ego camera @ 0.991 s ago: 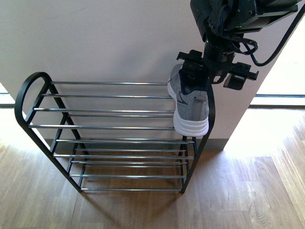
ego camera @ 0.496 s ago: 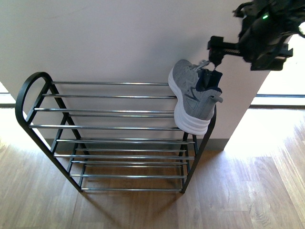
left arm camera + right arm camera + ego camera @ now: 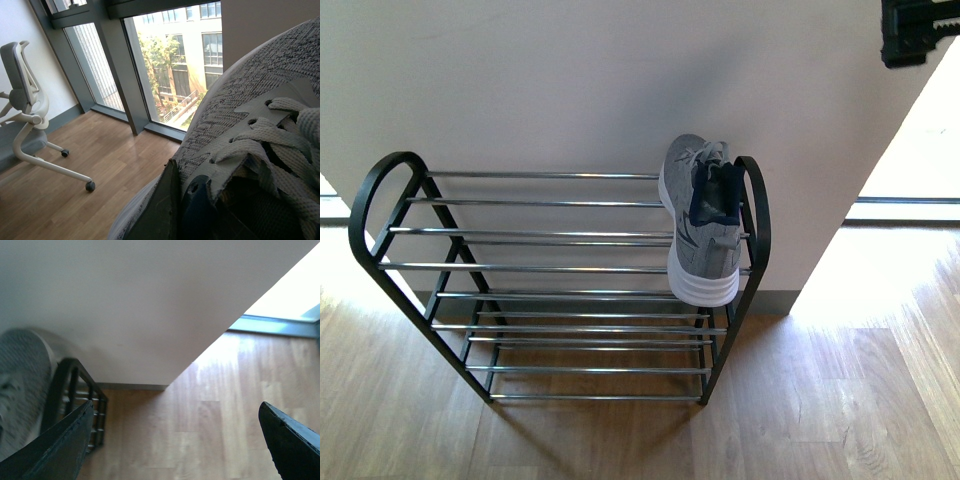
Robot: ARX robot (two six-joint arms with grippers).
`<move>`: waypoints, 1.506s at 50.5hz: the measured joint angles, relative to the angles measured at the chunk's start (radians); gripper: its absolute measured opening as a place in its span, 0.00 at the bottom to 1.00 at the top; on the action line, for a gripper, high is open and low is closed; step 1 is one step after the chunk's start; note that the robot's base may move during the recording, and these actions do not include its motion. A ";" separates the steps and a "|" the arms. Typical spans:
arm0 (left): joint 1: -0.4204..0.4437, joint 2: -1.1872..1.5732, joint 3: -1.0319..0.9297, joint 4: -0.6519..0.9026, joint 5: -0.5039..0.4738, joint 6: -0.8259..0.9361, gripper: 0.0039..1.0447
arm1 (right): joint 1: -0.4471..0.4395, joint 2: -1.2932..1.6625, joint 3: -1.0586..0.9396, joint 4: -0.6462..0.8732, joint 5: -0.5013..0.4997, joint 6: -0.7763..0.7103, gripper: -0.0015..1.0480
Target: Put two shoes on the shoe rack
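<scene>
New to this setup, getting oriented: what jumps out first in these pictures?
A grey knit sneaker lies on the top tier of the shoe rack, at its right end, its sole overhanging the front bar. The left wrist view is filled by a second grey sneaker in the left gripper; the right gripper hangs open and empty.

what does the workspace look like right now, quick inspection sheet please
surface: wood floor, sunlit at the right
job's things: shoe rack against the wall; grey sneaker lying across the top tier's bars at the right end; second sneaker at the left pincer; slides not seen
clutter: nothing seen
grippers: right pincer open and empty, off the rack's right end; left pincer shut on the second sneaker, one finger showing
cables: nothing seen
surroundings: white wall, office chair, tall windows
</scene>
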 joint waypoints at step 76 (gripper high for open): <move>0.000 0.000 0.000 0.000 0.004 0.000 0.01 | 0.097 -1.043 -1.197 0.745 -0.169 0.113 0.02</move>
